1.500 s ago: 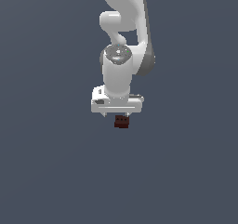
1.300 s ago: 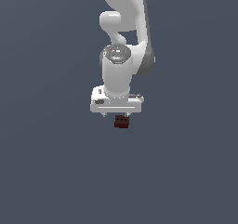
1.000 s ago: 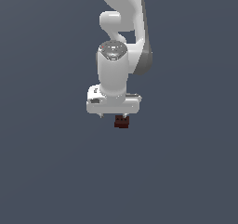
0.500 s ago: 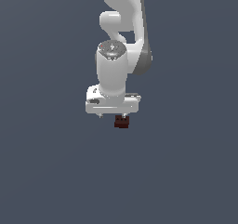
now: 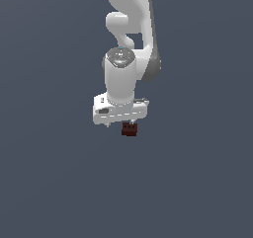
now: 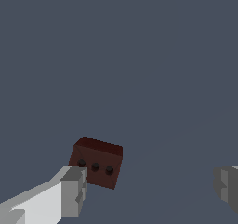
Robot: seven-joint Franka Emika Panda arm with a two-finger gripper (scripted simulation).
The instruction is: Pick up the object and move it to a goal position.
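Note:
The object (image 5: 130, 129) is a tiny dark reddish-brown block, seen in the exterior view just below the white hand. In the wrist view the object (image 6: 96, 162) shows three small dark dots on its face. It sits close against one light-grey fingertip (image 6: 74, 186), and the other fingertip (image 6: 226, 185) is far away across a wide gap. My gripper (image 5: 120, 124) is open and grips nothing, so the block lies off-centre between the fingers (image 6: 149, 186). Whether the near finger touches the block I cannot tell.
A flat, plain blue-grey surface (image 5: 197, 182) fills both views, with no other objects, containers or edges showing. The white arm (image 5: 129, 44) rises toward the top of the exterior view.
The hand has shifted slightly toward the exterior view's left and the wrist has tilted. The block has stayed almost where it was, under the hand's right side.

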